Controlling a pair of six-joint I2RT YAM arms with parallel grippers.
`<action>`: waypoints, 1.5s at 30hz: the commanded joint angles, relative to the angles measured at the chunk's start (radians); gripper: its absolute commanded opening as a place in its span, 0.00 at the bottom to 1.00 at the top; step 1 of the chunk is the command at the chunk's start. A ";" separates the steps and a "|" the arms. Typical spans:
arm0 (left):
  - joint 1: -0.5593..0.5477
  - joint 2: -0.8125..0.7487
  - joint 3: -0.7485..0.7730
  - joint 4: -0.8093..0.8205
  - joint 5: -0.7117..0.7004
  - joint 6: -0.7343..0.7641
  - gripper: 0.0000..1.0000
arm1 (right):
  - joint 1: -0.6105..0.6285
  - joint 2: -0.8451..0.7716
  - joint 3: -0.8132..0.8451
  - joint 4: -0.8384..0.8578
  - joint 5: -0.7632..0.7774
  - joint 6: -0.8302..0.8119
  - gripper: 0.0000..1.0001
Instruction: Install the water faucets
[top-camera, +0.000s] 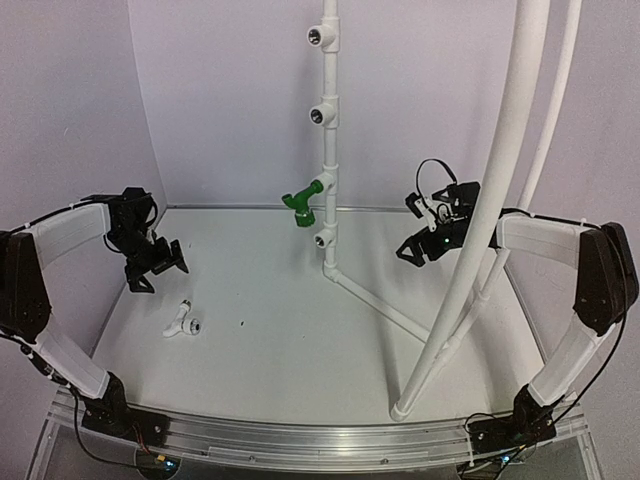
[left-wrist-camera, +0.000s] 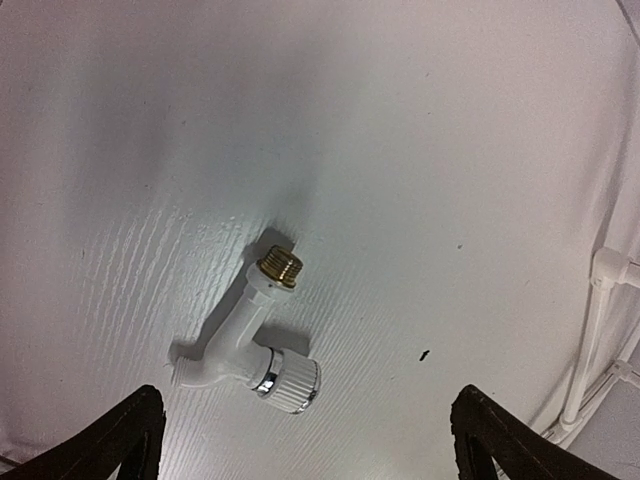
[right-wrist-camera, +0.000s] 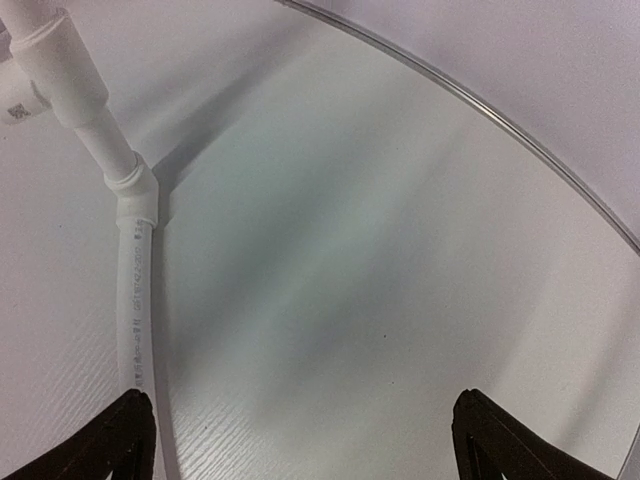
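From above, the green plastic faucet (top-camera: 298, 207), with its bent spout, is mounted at a tee on the upright white pipe (top-camera: 329, 130). The white plastic faucet (top-camera: 183, 325) lies on the white table (top-camera: 300, 340) near the left gripper (top-camera: 160, 262). The right gripper (top-camera: 418, 247) hangs beside the pipe.

In the left wrist view, the white plastic faucet (left-wrist-camera: 250, 340) lies on its side, showing a brass threaded end and a ribbed knob with a chrome ring. The jaws stand wide and empty.

In the right wrist view, the jaws are wide and empty beside a white elbow joint (right-wrist-camera: 135, 195).

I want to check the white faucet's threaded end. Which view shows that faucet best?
The left wrist view: the white faucet lies close and unobstructed, with brass thread, spout and knob all clear. The top external view shows the faucet only small and distant. The right wrist view misses it.
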 joint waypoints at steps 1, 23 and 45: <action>0.001 0.040 -0.029 -0.027 -0.030 0.034 1.00 | 0.000 0.008 0.054 -0.006 -0.050 0.032 0.98; -0.123 0.413 0.085 -0.027 -0.151 0.114 0.54 | -0.001 -0.012 0.087 -0.006 -0.090 0.077 0.98; -0.218 0.189 0.105 0.065 0.362 0.145 0.00 | 0.000 -0.097 0.053 -0.006 -0.367 -0.017 0.98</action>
